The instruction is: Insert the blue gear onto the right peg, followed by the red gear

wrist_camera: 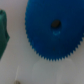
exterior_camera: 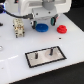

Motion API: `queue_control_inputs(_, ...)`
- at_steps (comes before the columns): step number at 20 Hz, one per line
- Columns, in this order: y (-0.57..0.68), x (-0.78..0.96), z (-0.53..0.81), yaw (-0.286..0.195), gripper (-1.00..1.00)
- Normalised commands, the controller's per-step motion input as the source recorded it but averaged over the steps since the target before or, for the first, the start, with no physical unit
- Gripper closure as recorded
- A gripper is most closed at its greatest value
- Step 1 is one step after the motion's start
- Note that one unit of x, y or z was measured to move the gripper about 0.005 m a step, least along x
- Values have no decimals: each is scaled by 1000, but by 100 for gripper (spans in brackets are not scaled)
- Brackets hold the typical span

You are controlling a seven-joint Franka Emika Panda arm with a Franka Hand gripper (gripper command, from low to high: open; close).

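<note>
The blue gear (exterior_camera: 43,26) lies flat on the white table (exterior_camera: 15,55), directly beneath the arm's white wrist housing. The red gear (exterior_camera: 61,29) rests just beside it toward the exterior view's right, apart from it. The pale, black-edged plate (exterior_camera: 46,56) sits nearer the camera, well apart from both gears, with two thin pins standing upright; the right peg (exterior_camera: 50,50) is bare, so neither gear has been seated.

In the wrist view the blue gear (wrist_camera: 54,29) fills most of the frame, toothed rim sharp, centre hole seen from almost straight above. This alignment suggests the arm is placed over the hub so that the gear can be gripped centred and carried level.

The fingers (exterior_camera: 40,24) are spread open below the housing, one on each side of the blue gear; whether they are touching the gear cannot be told. A dark green finger pad shows at the wrist view's edge.

The step in hand is judged to be the blue gear's pickup.
</note>
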Motion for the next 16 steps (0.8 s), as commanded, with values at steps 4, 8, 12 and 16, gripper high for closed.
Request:
queue_control_inputs(4, 22, -244, -270, 0, 100)
queue_control_inputs(8, 1, -343, -114, 0, 100)
queue_control_inputs(12, 0, -207, 14, 0, 100)
queue_control_inputs(16, 9, 83, 398, 0, 100)
